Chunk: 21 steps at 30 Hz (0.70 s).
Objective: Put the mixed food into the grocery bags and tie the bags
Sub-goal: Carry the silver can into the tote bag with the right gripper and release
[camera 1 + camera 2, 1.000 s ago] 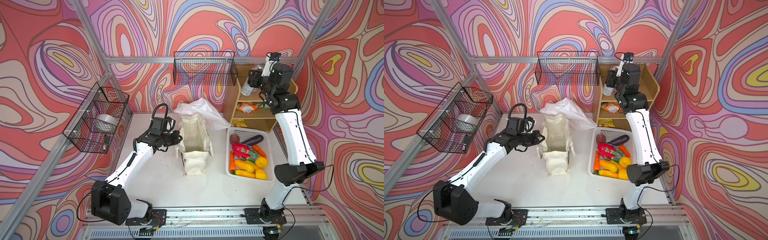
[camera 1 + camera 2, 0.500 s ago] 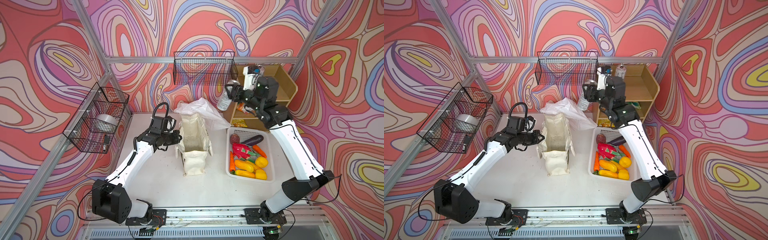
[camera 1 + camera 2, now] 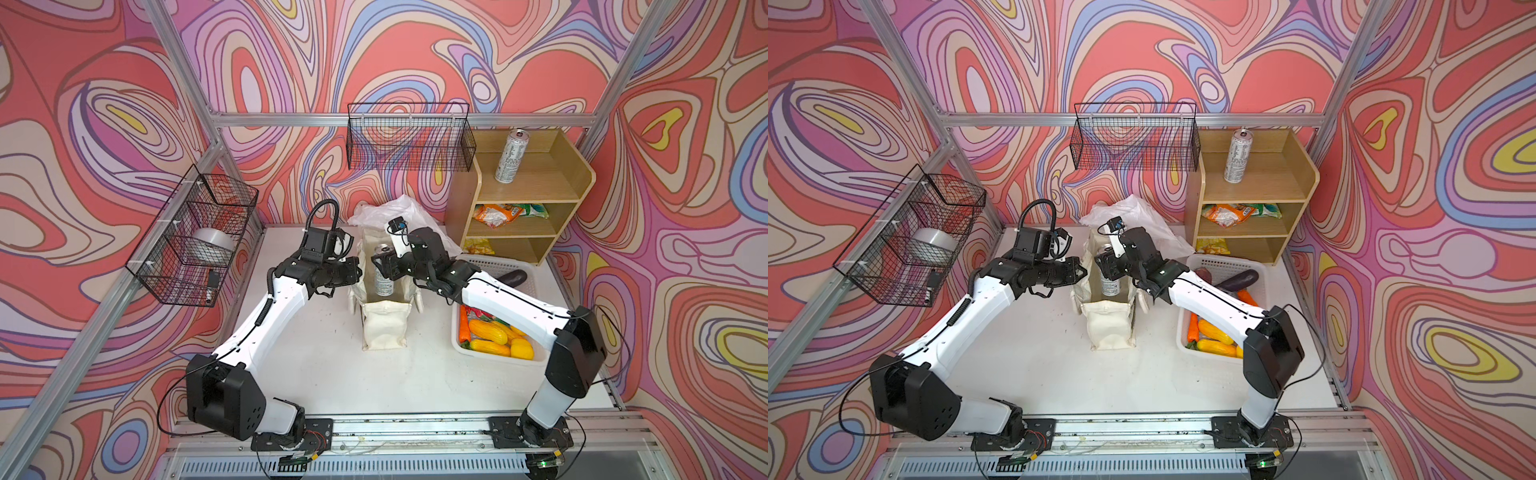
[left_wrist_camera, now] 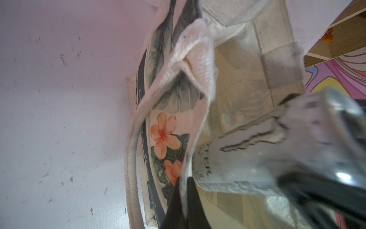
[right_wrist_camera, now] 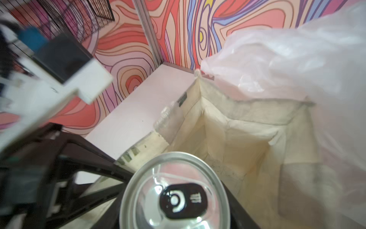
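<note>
The left pincer (image 3: 355,271) was pressed together on the left rim of the tote (image 3: 384,330). The left wrist view showed its fingers (image 4: 195,204) pinching the cloth edge. The tote stood upright and open in the middle of the desk (image 3: 324,374). Over its mouth the right pincer (image 3: 380,268) gripped a can (image 3: 383,286) by its upper body, upright, with the can's lower end dipped inside the rim. A plastic bag (image 3: 395,210) lay crumpled just behind the tote. Farther right, a shelf (image 3: 540,187) carried a second can (image 3: 510,156) on top and packets (image 3: 496,214) on the level below. In front of it a basket (image 3: 498,264) held an eggplant (image 3: 513,276), a carrot (image 3: 464,326) and yellow vegetables (image 3: 490,332).
</note>
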Available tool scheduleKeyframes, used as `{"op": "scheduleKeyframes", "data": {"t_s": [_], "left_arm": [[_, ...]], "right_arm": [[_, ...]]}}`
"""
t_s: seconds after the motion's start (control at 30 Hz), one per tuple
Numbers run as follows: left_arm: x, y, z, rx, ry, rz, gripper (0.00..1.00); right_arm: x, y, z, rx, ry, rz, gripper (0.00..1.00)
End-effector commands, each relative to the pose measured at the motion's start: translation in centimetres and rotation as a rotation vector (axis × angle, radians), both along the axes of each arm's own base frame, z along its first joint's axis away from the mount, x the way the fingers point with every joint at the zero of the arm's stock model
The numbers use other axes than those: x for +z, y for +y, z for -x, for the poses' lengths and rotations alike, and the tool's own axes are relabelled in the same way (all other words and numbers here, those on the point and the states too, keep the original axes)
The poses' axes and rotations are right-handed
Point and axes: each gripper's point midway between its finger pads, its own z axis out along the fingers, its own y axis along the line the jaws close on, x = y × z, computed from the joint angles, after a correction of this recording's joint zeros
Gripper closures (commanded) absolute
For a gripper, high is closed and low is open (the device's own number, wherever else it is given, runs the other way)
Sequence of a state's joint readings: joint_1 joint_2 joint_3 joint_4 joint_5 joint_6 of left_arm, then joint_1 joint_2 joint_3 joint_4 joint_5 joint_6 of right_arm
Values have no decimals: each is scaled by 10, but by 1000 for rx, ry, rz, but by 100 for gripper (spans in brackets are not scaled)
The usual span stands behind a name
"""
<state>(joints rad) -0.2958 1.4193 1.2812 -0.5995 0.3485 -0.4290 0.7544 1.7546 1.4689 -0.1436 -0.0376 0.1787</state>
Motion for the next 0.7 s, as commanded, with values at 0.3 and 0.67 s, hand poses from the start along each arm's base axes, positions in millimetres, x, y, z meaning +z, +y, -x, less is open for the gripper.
{"op": "scheduleKeyframes", "data": {"t_s": [0.3,0.67], "left_arm": [[-9,-2,4,-18,36,-14,100],[-12,-1,5,-23,40,-19,100]], "right_arm": [[-56,27,-56,-141,-174,75,89],[-95,32,-52,-95,-61,168,24]]}}
